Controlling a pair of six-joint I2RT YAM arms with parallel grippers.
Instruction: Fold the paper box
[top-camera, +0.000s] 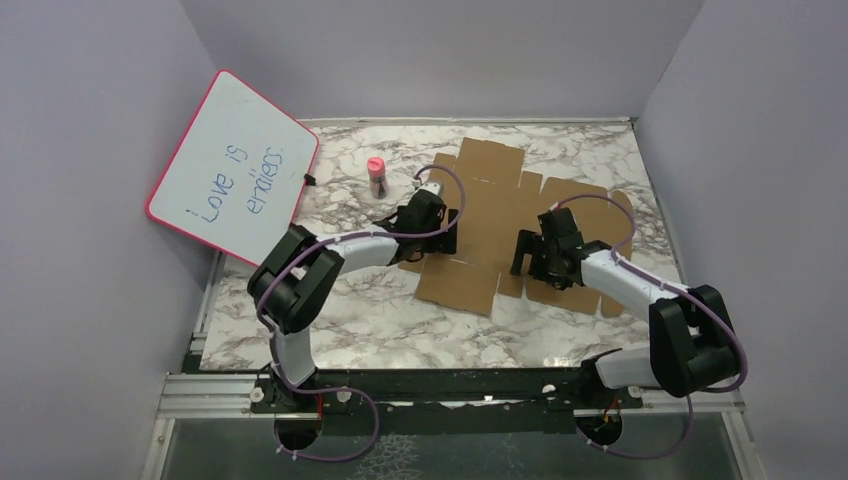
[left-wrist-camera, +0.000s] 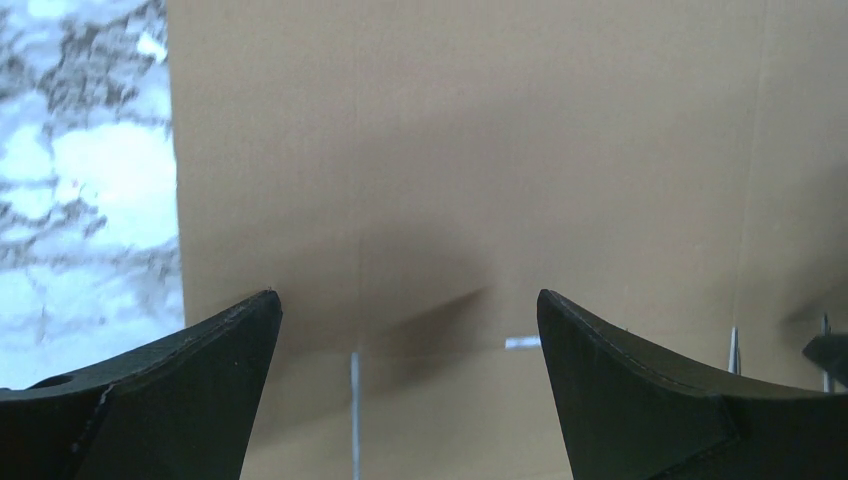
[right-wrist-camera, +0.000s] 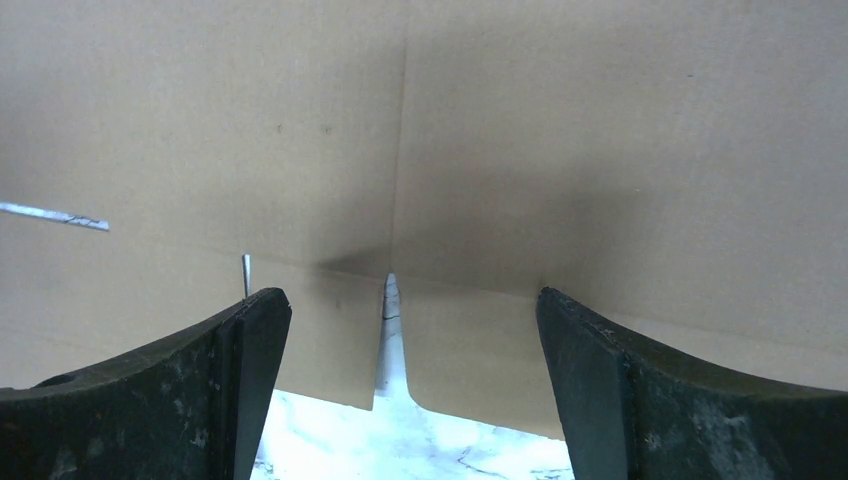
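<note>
The paper box (top-camera: 490, 215) is a flat brown die-cut cardboard sheet with flaps and slits, lying unfolded on the marble table (top-camera: 360, 310). My left gripper (top-camera: 443, 232) hovers over the sheet's left part, open. In the left wrist view that gripper (left-wrist-camera: 408, 300) has only cardboard (left-wrist-camera: 450, 150) below it, with the sheet's left edge nearby. My right gripper (top-camera: 527, 255) is open over the sheet's right part. In the right wrist view the right gripper (right-wrist-camera: 412, 295) straddles a slit between two flaps at the cardboard (right-wrist-camera: 500, 130) edge. Neither gripper holds anything.
A pink-framed whiteboard (top-camera: 235, 165) with writing leans against the left wall. A small pink-capped bottle (top-camera: 377, 177) stands just left of the sheet's far end. Lilac walls close in the table on three sides.
</note>
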